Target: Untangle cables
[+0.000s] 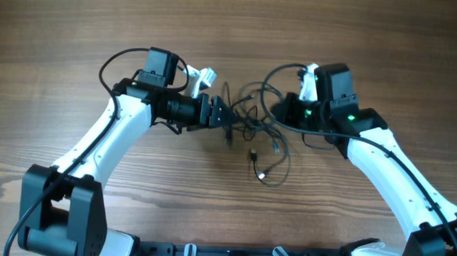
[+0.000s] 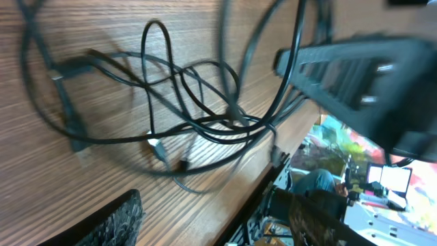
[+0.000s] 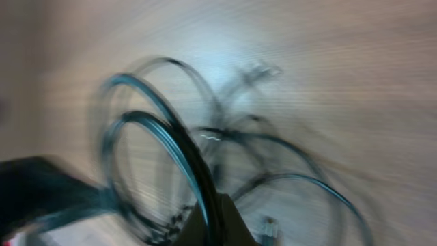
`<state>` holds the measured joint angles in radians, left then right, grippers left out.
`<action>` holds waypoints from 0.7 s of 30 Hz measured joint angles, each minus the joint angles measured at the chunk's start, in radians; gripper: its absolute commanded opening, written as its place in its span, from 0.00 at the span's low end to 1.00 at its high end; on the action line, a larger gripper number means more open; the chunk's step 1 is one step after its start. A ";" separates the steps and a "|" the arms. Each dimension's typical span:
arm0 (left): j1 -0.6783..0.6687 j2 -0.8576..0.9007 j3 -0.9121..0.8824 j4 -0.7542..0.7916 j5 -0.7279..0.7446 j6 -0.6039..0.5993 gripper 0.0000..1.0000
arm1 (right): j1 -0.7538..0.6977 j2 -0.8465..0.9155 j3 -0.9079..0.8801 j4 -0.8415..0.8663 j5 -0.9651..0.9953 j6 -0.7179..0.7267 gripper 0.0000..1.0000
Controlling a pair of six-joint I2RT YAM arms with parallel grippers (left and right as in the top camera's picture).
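Brown wood-grain table, spread flat beneath and all around the left gripper. Past the table edge, off to that gripper's right in its wrist view: 1 lit screen, plus blurred colourful clutter.

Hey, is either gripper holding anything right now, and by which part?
Right gripper is shut on a cable, mid-length along a loop. Left gripper is open, holding nothing.

Tangled cables hang above table; left tool spread, empty.
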<state>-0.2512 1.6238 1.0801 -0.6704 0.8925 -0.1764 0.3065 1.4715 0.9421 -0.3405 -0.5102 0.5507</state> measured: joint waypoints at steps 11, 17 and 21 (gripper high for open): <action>-0.044 -0.001 0.000 0.192 0.123 0.000 0.68 | 0.001 0.000 0.000 0.036 -0.188 -0.002 0.04; -0.077 -0.001 0.000 0.153 -0.032 0.000 0.67 | 0.001 0.000 0.000 0.042 -0.243 -0.002 0.04; -0.108 -0.001 0.000 0.115 -0.165 0.000 0.67 | 0.001 0.000 0.000 0.042 -0.252 -0.002 0.04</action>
<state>-0.3595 1.6230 1.0801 -0.5552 0.7273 -0.1768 0.3077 1.4715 0.9421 -0.2985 -0.7620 0.5491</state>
